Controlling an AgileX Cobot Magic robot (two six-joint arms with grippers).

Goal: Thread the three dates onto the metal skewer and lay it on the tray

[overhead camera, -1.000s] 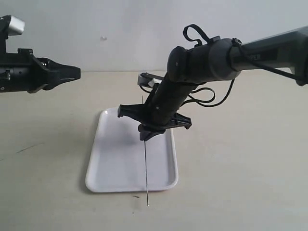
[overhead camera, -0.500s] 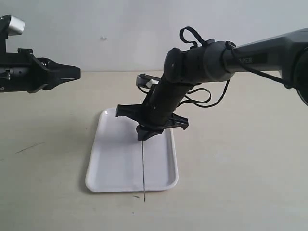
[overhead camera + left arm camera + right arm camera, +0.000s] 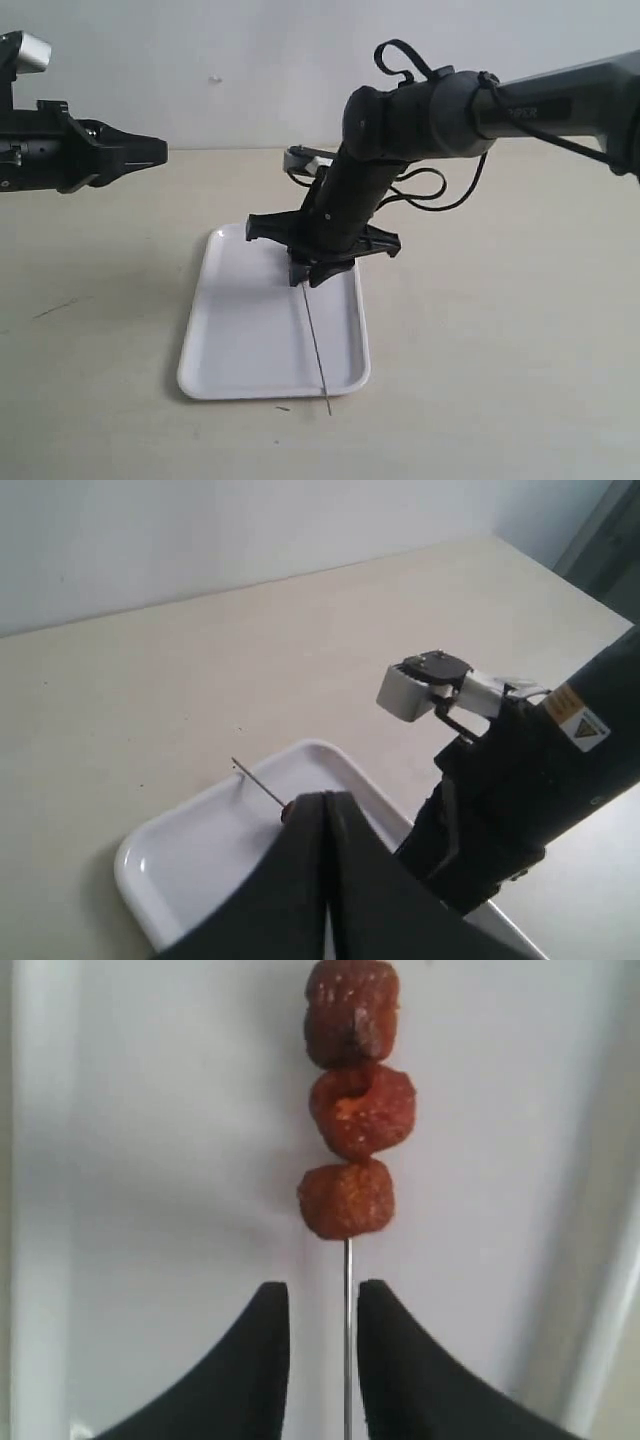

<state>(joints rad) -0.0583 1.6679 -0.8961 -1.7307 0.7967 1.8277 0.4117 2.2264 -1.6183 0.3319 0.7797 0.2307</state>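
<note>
Three reddish-brown dates [image 3: 362,1108] sit in a row on the thin metal skewer [image 3: 347,1340], which lies on the white tray [image 3: 150,1110]. My right gripper [image 3: 323,1295] hangs over the tray, open, its fingers either side of the rod with a gap on both sides. In the exterior view the skewer [image 3: 316,350] runs from under the right gripper [image 3: 312,278] across the tray [image 3: 240,340] and past its near rim; the dates are hidden there by the arm. My left gripper [image 3: 160,152] is held up at the left, shut and empty.
The right arm's wrist and white camera housing [image 3: 425,685] stand over the tray's far side, with a loose black cable [image 3: 430,195] beside them. A bare beige tabletop [image 3: 500,350] surrounds the tray.
The right gripper's fingers have opened and let go of the skewer. The rod's near end has swung to the right and dropped onto the tray's rim. The left arm has not moved.
</note>
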